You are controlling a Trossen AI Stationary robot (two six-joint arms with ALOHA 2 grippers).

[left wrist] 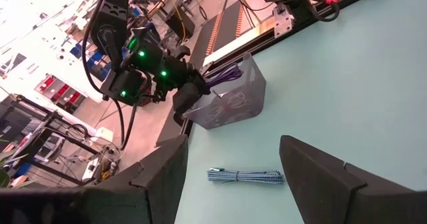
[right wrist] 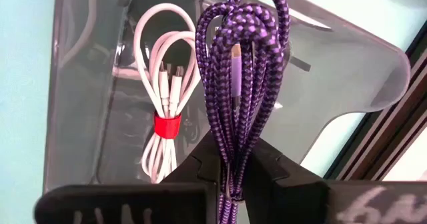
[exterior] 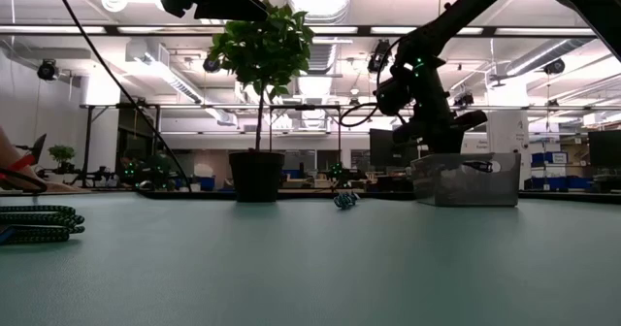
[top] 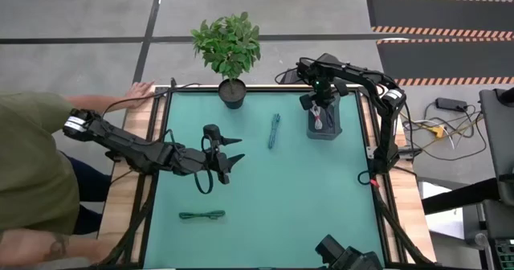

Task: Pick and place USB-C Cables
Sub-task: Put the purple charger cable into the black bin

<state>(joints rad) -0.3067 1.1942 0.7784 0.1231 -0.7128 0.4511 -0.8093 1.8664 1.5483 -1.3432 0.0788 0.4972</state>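
My right gripper (top: 321, 109) hangs over the clear bin (top: 324, 130) near the table's far right edge, shut on the purple cable bundle (right wrist: 241, 71). A white cable with a red-pink tie (right wrist: 163, 124) lies inside the bin. The teal cable (top: 274, 131) lies flat on the mat left of the bin and shows in the left wrist view (left wrist: 243, 177). The green cable (top: 201, 214) lies near the near-left part of the mat. My left gripper (top: 231, 161) is open, above the mat's middle left, touching nothing. My right gripper pinches the purple bundle's gathered strands (right wrist: 230, 164) between its two fingers, which come from above and point down into the bin. The bundle runs along the fingers, and its looped end (right wrist: 248, 1) hangs below them at the bin's open top, to one side of the white cable.
A potted plant (top: 231, 92) stands at the far edge, left of the bin. A person in a green shirt (top: 32, 165) stands at the table's left side, one hand (top: 141, 88) on the far left corner. Bare mat lies between the teal and green cables.
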